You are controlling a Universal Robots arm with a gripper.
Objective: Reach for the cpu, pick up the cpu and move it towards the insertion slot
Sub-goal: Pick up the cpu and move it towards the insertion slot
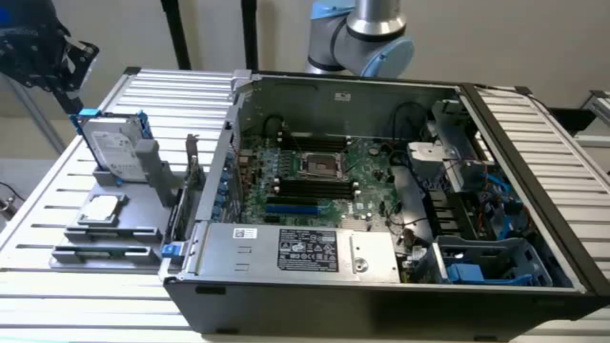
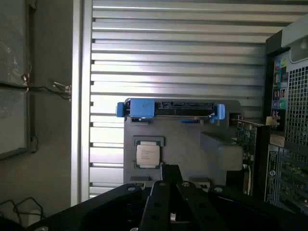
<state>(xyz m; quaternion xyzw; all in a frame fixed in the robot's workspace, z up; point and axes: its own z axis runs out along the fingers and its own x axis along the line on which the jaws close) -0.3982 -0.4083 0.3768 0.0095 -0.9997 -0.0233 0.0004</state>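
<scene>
Wrist view showed the gripper closed and empty near the cpu (flat on a grey holder). The insertion slot lay well apart.

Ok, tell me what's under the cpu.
The cpu lies flat on the grey holder, which sits on the slatted table. The patch directly beneath is covered by the chip.

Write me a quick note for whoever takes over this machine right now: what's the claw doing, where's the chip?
Gripper: shut, holding nothing, up off the cpu.
Cpu: lying flat on the grey holder, at the exterior view's left, outside the computer case.
Insertion slot: on the board inside the open case, looks empty.
Done: nothing that shows.
Left: cpu not grasped, not lifted, not brought to the slot.
</scene>
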